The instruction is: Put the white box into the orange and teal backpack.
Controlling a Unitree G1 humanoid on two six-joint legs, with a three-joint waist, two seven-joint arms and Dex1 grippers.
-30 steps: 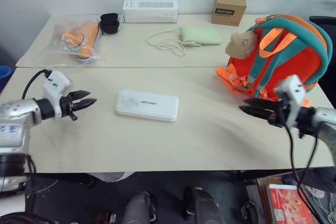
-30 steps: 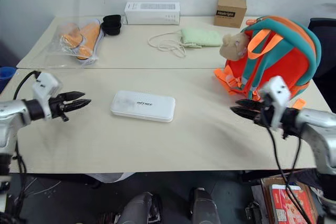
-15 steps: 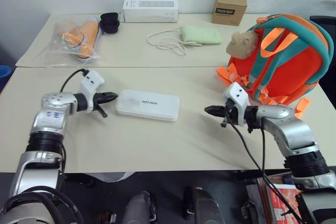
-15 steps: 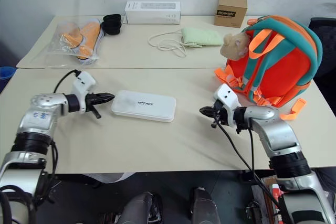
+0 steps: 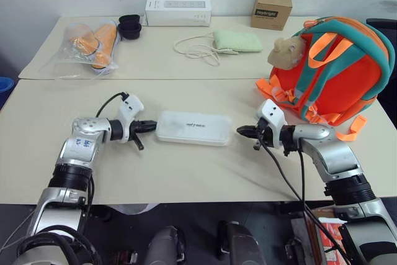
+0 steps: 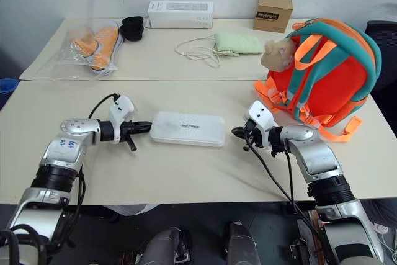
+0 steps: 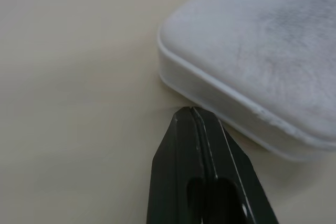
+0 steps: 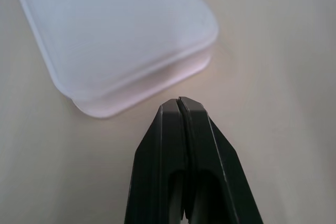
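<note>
Box-squeeze step under way: white box (image 5: 193, 128) lies mid-table between fully closed, empty left gripper (image 5: 151, 126) and right gripper (image 5: 242, 131); next, pinch ends, lift toward backpack (image 5: 335, 66) at 2 o'clock.

Along the table's (image 5: 186, 184) far edge: bagged orange items (image 5: 92, 44), black cups (image 5: 129, 26), long white carton (image 5: 177, 12), green pouch (image 5: 236, 41) with cord, brown box (image 5: 272, 10).

The flat white box (image 5: 193, 128) lies mid-table, well left of the upright orange and teal backpack (image 5: 335, 69).
</note>
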